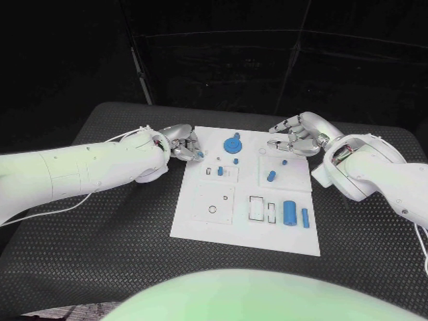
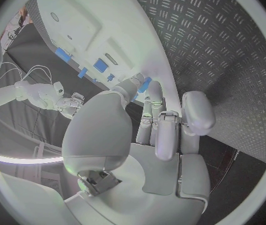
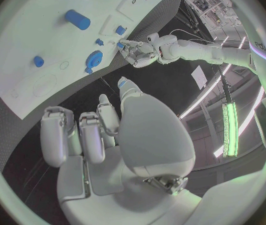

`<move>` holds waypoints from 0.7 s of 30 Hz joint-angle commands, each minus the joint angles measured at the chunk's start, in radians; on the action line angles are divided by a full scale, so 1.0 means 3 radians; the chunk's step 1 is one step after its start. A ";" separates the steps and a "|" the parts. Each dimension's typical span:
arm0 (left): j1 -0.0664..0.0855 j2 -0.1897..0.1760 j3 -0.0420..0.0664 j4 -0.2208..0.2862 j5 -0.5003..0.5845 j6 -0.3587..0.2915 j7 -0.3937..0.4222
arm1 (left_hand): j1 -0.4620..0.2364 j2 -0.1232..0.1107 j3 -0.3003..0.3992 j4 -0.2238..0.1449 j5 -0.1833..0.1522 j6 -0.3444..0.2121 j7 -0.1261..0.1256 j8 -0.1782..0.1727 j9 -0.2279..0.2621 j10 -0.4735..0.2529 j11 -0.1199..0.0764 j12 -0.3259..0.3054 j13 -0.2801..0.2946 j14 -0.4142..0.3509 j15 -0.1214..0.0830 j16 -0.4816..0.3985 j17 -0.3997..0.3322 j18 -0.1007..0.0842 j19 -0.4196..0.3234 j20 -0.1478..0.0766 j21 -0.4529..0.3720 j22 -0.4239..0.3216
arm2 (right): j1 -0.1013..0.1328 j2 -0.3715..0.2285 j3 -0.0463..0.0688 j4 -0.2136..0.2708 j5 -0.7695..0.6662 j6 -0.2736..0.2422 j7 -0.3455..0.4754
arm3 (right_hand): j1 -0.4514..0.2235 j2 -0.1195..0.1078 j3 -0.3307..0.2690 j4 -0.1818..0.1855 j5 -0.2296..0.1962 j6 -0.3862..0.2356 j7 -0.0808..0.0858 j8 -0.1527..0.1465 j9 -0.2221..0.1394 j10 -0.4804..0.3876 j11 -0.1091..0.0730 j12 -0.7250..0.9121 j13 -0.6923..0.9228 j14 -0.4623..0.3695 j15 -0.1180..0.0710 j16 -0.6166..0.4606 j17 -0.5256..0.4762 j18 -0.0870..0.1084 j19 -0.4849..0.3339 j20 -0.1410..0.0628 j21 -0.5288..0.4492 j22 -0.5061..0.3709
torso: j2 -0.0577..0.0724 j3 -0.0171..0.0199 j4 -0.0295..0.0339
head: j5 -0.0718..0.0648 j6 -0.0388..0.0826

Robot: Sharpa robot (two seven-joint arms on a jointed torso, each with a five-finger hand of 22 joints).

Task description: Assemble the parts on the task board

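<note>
The white task board lies mid-table. On it are a blue round disc, small blue parts and two blue cylinders at its right side. My left hand hovers at the board's far left edge and pinches a small blue part at its fingertips; the same part shows in the right wrist view, beside the disc. My right hand hangs over the board's far right corner, fingers curled in, with nothing seen in them.
The board carries empty slots and outlines, such as a ring recess and rectangular slots. Black textured table surrounds the board, with open room on both sides and at the front.
</note>
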 commanded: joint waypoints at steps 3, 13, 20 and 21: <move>0.0000 -0.0002 -0.0002 0.0008 -0.0018 0.0039 -0.0096 | -0.0062 -0.0011 -0.0030 0.0043 -0.0003 -0.0023 0.0006 -0.0023 -0.0007 0.0012 0.0016 0.0039 0.0012 0.0234 -0.0010 0.0028 0.0360 -0.0073 0.0034 -0.0006 0.0034 0.0020 | 0.0005 0.0002 0.0001 0.0002 0.0005 0.0007 0.0030 | -0.0022 0.0004 -0.0022 0.0004 0.0007 -0.0013 -0.0002 0.0014 0.0000 -0.0019 0.0010 0.0011 -0.0003 0.0318 -0.0003 -0.0023 0.0790 0.0034 -0.0005 -0.0014 -0.0020 0.0087 | 0.0001 -0.0001 0.0002 | 0.0002 0.0000; 0.0000 -0.0008 -0.0002 0.0017 -0.0018 0.0068 -0.0173 | -0.0107 -0.0021 -0.0099 0.0107 -0.0002 0.0007 -0.0001 -0.0016 -0.0010 0.0032 0.0012 0.0095 0.0033 0.0242 -0.0012 0.0043 0.0390 -0.0083 0.0057 -0.0006 0.0084 0.0058 | 0.0002 0.0003 0.0001 0.0000 0.0006 0.0004 0.0030 | -0.0022 0.0004 -0.0022 0.0004 0.0007 -0.0013 -0.0002 0.0014 0.0000 -0.0019 0.0010 0.0011 -0.0003 0.0318 -0.0003 -0.0023 0.0790 0.0034 -0.0005 -0.0014 -0.0020 0.0087 | -0.0002 -0.0001 0.0003 | 0.0006 0.0000; 0.0000 -0.0014 -0.0002 0.0025 -0.0042 0.0096 -0.0212 | -0.0132 -0.0023 -0.0132 0.0145 -0.0001 0.0019 -0.0005 -0.0012 -0.0012 0.0037 0.0008 0.0124 0.0045 0.0245 -0.0015 0.0049 0.0403 -0.0087 0.0068 -0.0009 0.0109 0.0077 | -0.0002 0.0003 0.0001 -0.0001 0.0006 -0.0001 0.0030 | -0.0022 0.0004 -0.0022 0.0004 0.0007 -0.0013 -0.0002 0.0014 0.0000 -0.0019 0.0010 0.0011 -0.0003 0.0318 -0.0003 -0.0023 0.0790 0.0034 -0.0005 -0.0014 -0.0020 0.0087 | -0.0001 -0.0001 0.0001 | 0.0011 0.0000; 0.0000 -0.0015 -0.0002 0.0026 -0.0043 0.0100 -0.0215 | -0.0136 -0.0025 -0.0138 0.0151 -0.0002 0.0020 -0.0006 -0.0012 -0.0012 0.0037 0.0008 0.0128 0.0046 0.0245 -0.0016 0.0051 0.0405 -0.0088 0.0068 -0.0009 0.0110 0.0078 | -0.0002 0.0003 0.0001 -0.0001 0.0006 -0.0002 0.0030 | -0.0022 0.0004 -0.0022 0.0004 0.0007 -0.0013 -0.0002 0.0014 0.0000 -0.0019 0.0010 0.0011 -0.0003 0.0318 -0.0003 -0.0023 0.0790 0.0034 -0.0005 -0.0014 -0.0020 0.0087 | -0.0001 -0.0001 0.0001 | 0.0010 0.0000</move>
